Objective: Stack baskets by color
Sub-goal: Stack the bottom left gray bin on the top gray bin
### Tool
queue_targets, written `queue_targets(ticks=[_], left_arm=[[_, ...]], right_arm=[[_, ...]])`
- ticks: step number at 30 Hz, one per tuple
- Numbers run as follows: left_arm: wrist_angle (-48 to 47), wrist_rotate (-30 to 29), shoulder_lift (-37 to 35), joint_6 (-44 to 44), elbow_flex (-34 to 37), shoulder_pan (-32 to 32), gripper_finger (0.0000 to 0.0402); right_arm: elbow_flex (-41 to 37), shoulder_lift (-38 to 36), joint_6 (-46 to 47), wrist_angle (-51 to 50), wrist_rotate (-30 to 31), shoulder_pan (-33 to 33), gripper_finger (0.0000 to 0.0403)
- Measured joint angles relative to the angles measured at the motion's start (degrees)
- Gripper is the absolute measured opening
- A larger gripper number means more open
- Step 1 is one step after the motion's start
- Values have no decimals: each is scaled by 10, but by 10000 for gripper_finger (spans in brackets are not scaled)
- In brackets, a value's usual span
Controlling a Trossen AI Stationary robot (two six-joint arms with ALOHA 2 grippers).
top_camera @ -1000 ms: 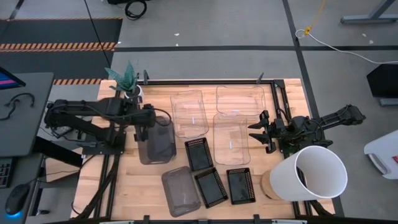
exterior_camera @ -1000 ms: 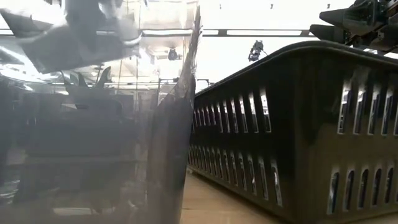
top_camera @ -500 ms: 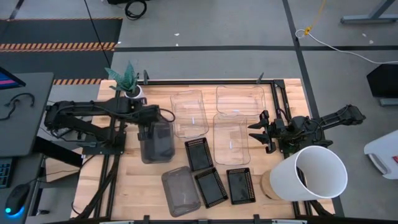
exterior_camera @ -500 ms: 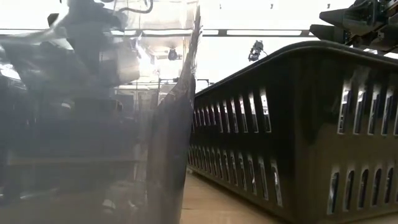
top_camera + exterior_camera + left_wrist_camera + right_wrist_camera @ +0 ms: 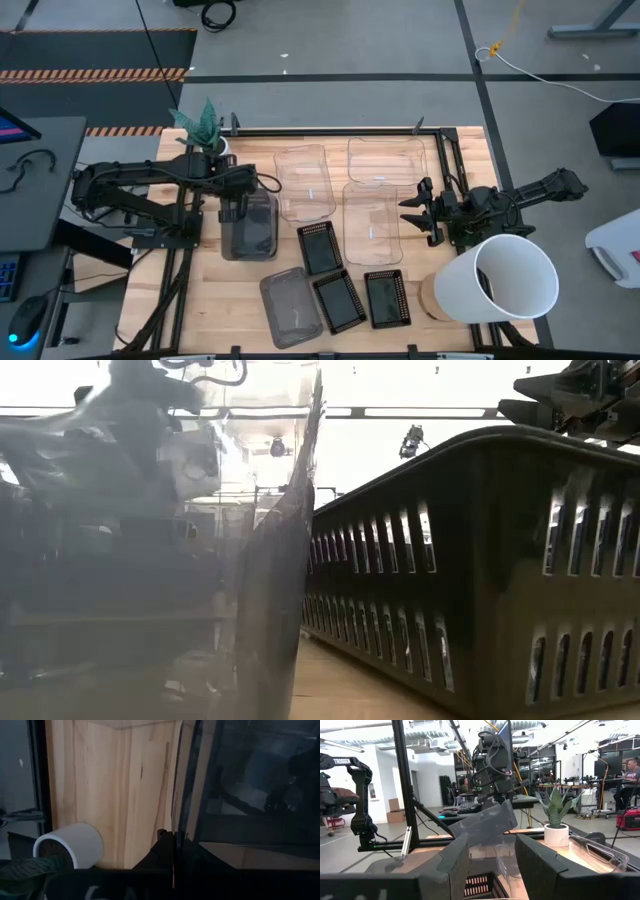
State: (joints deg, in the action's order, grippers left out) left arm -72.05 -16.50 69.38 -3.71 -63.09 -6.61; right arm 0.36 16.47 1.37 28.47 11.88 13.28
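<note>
i have the smoky grey translucent rectangular basket point(image 5: 250, 228) pinched by its rim in my left claw point(image 5: 232, 211), closed on it, tilted above the counter point(image 5: 210, 300) just beside the clear baskets point(image 5: 303, 182). i judge it mid-carry; next it needs lowering squarely into the second grey basket point(image 5: 291, 307) directly beneath it. my right claw point(image 5: 418, 212) waits open beside the clear baskets.

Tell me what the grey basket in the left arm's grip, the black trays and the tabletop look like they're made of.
Grey basket: apparently smoky translucent plastic, since the table shows dimly through it.
Black trays: likely opaque moulded plastic, with rows of slots in the walls.
Tabletop: pale wood, judging by visible grain and plank seams; the finish is hard to tell.
</note>
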Motion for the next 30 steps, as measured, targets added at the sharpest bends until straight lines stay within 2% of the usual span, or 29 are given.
queue_targets(ticks=[9, 14, 22, 30], left_arm=[[6, -3, 0, -1, 0, 0, 5], [8, -10, 1, -19, 28, -1, 5], [24, 46, 1, -20, 43, -1, 5], [23, 59, 13, -19, 44, -1, 5]], right_arm=[[0, 0, 0, 0, 0, 0, 165], [0, 0, 0, 0, 0, 0, 165], [0, 0, 0, 0, 0, 0, 165], [0, 0, 0, 0, 0, 0, 165]])
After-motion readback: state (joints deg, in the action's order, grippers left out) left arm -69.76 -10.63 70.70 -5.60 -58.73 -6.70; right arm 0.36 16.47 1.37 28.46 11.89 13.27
